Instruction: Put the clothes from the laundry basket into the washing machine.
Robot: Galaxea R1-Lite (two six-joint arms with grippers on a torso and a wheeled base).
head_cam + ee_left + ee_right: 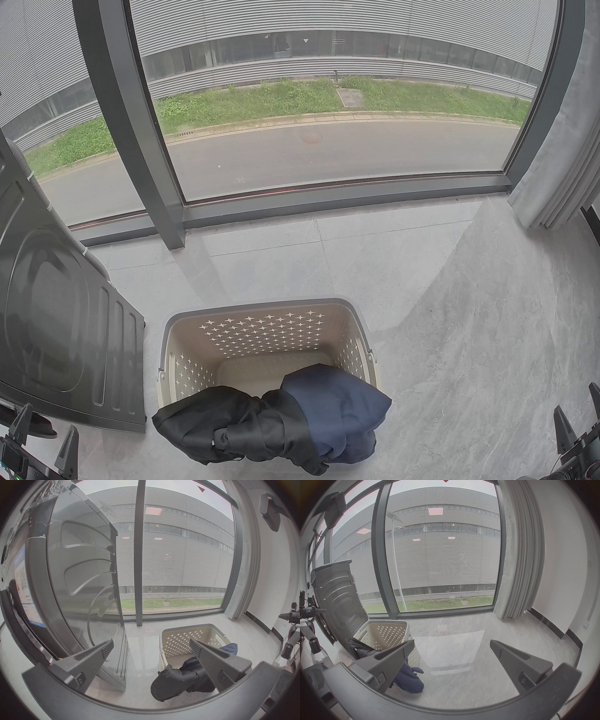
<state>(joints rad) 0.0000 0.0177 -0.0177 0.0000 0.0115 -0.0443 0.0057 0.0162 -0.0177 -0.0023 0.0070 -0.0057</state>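
Standing spread and empty, the left end effector (150, 642) and right end effector (451, 642) sit either side of the laundry basket (262, 307) on the floor. Dark clothes (275, 425) hang over its near rim, none yet gripped. Next step, as judged: lower one end effector onto the bundle, pinch it, and carry it left past the washing machine's side panel.

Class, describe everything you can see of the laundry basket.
The laundry basket is a beige, plastic-looking rectangular tub with rounded corners, a grey rim and star-shaped holes in its walls. It stands upright on the grey floor, beside the washing machine's side panel. A black garment and a navy garment drape over its near rim; the rest of its inside looks bare.
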